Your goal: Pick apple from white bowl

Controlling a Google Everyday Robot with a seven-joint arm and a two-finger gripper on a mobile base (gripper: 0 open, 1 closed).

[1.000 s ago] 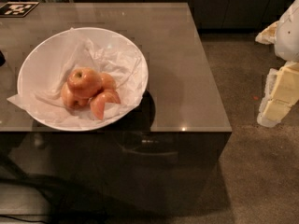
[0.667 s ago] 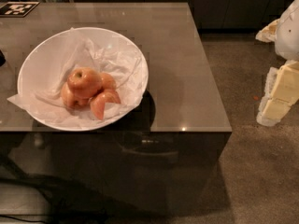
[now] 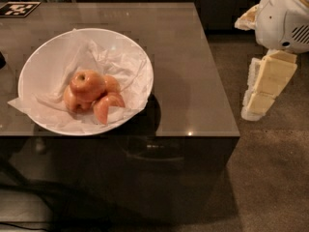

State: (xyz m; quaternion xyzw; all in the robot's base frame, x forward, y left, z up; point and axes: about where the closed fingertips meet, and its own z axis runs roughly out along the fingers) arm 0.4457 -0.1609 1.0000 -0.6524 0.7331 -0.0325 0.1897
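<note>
The white bowl (image 3: 43,57) sits on the left part of a brown table and is lined with crumpled white paper. The apple (image 3: 87,83), orange-red with a yellowish stem dimple, lies on top of a small pile in the middle of the bowl. Another apple, partly covered by the paper, leans against its right front, and other apples lie under and beside it. My gripper (image 3: 252,111) hangs off the table's right edge, above the carpet, with its cream fingers pointing down. It is far to the right of the bowl and holds nothing.
The brown table (image 3: 193,71) ends just left of the gripper, with its front edge below the bowl. A black-and-white marker tag (image 3: 17,8) lies at the back left corner. A dark object (image 3: 2,60) pokes in at the left edge. Carpet floor (image 3: 275,178) lies to the right.
The arm and gripper have moved left, closer to the table's right edge, and more of the white arm shows. The bowl and apples have not moved.
</note>
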